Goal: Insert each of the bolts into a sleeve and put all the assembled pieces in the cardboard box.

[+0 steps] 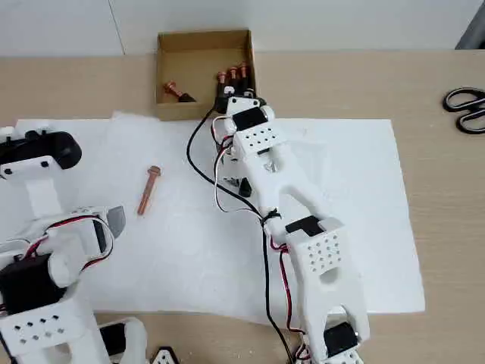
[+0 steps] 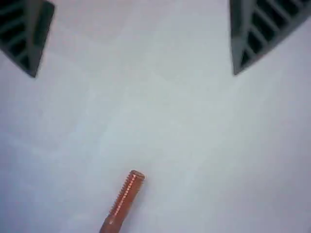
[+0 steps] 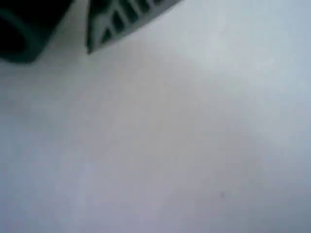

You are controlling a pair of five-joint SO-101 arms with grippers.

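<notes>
One loose bolt (image 1: 148, 189) lies on the white sheet (image 1: 341, 197), left of the cardboard box (image 1: 198, 64).
The left gripper (image 2: 135, 73) hangs over the sheet near this bolt, its jaws wide apart. The right gripper (image 1: 239, 97) is over the white sheet, in front of the box; whether it is open or closed I cannot tell.

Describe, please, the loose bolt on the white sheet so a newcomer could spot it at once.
Start at the large white sheet on the wooden table. On its left half, near the open cardboard box, lies a slim copper-coloured bolt, head toward the box. Unlike the copper pieces inside the box, it lies alone.
</notes>
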